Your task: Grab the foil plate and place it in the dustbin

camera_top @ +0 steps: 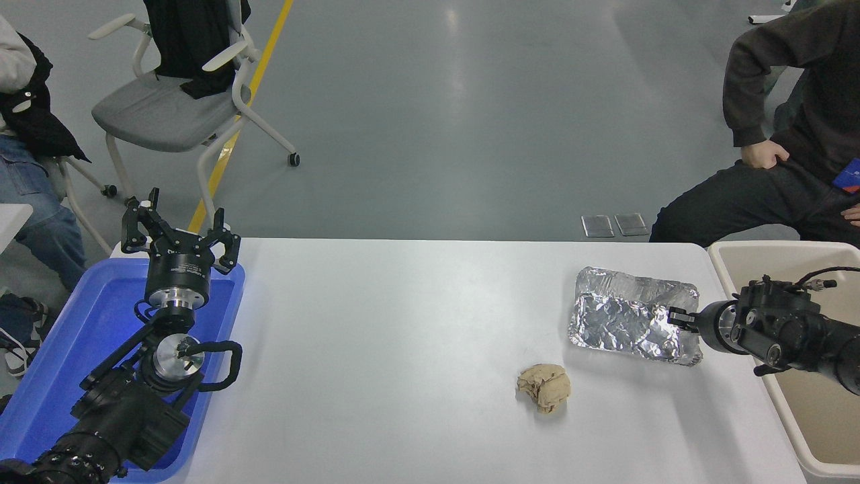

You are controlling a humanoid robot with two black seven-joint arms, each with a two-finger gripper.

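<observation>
Foil plate (621, 316) near table's right edge, right gripper (674, 316) jaws clamping its rim.

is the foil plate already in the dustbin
No, the foil plate is still over the white table, left of the dustbin, with the right gripper at its edge.

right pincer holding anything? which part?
Right pincer is shut on the foil plate, gripping its right-hand rim, next to the dustbin.

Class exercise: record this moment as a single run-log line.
right gripper: shut on foil plate right rim | dustbin: right of table, plate not in | left gripper: parked over blue tray
</observation>
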